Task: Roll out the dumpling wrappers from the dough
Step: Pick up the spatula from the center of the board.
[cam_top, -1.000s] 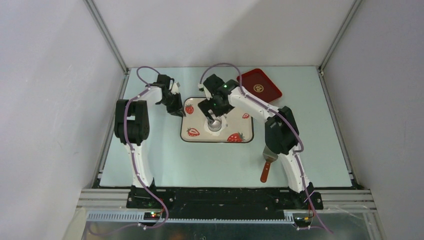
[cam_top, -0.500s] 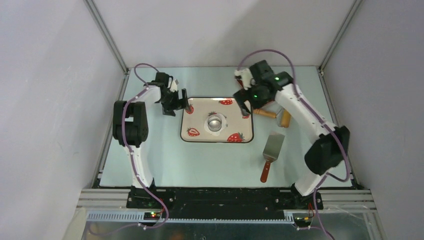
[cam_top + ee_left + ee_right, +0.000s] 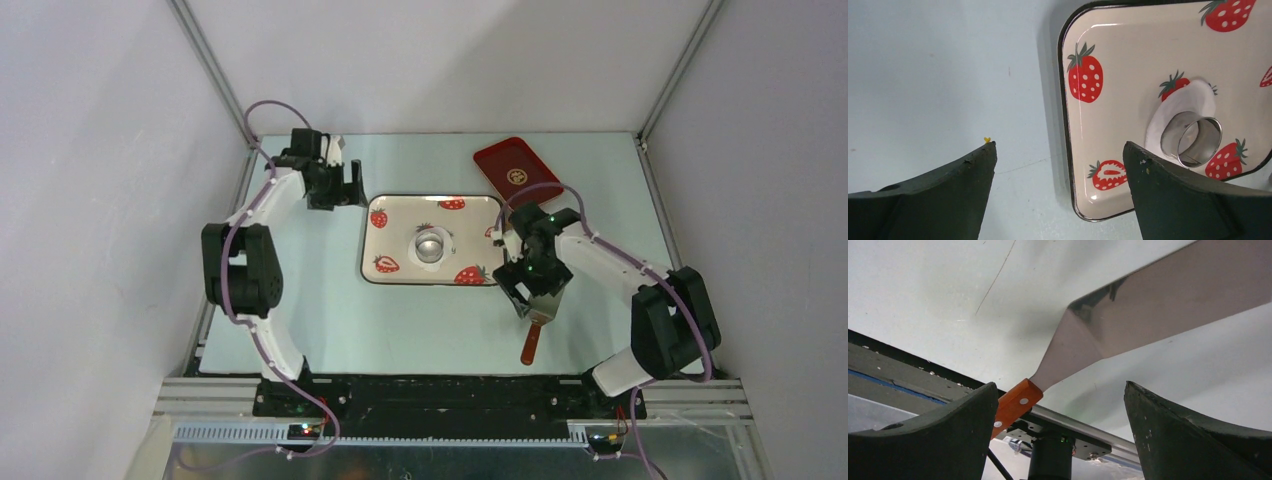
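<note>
Right arm: it had swung from the back right of the desk (image 3: 400, 320) to the near right side, and one second earlier it was down at the metal cup (image 3: 431, 246).
Right gripper (image 3: 528, 292): it hung low over the spatula (image 3: 530, 343), fingers spread wide with nothing held. In the wrist view the blade's neck lay between the two fingers, and neither finger had closed on it.
Left arm: it had pulled back from the left edge of the strawberry tray (image 3: 400, 245) to just off the tray's far left corner.
Left gripper (image 3: 350, 187): it was wide open and empty, above bare desk beside the tray.
Dough (image 3: 1180, 102): a thin white sheet lay flat on the strawberry tray, near the tray's middle. The metal cup stood on it, with a white fringe showing around the cup's rim.
Red tray (image 3: 517, 172): it was uncovered again at the back right, with nothing seen on it.
Rolling pin: it was seen by the red tray half a second earlier but was not visible in this moment, perhaps hidden by the right arm.
Meaning for the task: the flattening looked done for this piece and the cup had been left in place. The reach for the spatula suggested the next job was lifting the cut wrapper off the tray.
</note>
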Available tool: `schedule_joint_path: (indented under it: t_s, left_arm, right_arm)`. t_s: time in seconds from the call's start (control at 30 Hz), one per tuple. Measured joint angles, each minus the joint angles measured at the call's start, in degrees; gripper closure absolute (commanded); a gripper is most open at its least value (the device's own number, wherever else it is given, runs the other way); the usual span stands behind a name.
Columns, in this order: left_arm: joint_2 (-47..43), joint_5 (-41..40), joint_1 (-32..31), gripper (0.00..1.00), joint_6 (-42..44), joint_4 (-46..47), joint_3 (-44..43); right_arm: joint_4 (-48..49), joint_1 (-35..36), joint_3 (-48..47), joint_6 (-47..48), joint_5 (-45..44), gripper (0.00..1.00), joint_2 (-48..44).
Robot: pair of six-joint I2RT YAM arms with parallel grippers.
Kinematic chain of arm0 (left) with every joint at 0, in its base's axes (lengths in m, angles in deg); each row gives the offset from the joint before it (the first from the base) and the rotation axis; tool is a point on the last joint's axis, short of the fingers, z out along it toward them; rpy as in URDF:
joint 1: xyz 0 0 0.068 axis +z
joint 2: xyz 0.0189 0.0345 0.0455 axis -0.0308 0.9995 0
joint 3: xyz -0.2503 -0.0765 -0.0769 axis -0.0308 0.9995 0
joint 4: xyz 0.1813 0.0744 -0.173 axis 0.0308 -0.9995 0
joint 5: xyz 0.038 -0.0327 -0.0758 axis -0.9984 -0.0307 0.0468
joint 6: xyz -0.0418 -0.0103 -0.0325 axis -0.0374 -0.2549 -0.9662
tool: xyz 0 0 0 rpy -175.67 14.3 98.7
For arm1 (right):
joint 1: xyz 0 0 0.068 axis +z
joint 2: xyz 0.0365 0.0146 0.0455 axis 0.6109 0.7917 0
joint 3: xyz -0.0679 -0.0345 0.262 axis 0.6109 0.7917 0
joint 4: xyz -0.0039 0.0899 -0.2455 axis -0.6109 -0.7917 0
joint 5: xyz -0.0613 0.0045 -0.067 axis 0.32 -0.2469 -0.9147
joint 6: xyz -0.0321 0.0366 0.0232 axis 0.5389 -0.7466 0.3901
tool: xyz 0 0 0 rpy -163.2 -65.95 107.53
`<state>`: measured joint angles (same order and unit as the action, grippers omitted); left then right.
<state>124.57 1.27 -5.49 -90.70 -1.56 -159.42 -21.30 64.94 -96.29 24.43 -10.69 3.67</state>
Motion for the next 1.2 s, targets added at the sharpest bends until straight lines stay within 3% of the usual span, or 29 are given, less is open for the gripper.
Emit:
schedule_joint_path:
  t_s: [0.17,0.7,1.2]
  left_arm:
    - [-3.93,-4.35,0.00,0.00,2.93,0.35,0.35]
    - [-4.28,-10.80,-1.03,0.00,3.34,2.47,7.32]
    - [-4.04,-10.86,-3.93,0.00,3.32,2.80,7.37]
  right_arm:
    - [0.92,0.61,1.70,-0.87,-1.05,0.05,0.72]
    - [-3.02,3.98,-0.28,-1.29,-3.54,0.08,12.39]
    - [-11.10,-1.92,-0.28,3.65,-6.23,0.22,15.39]
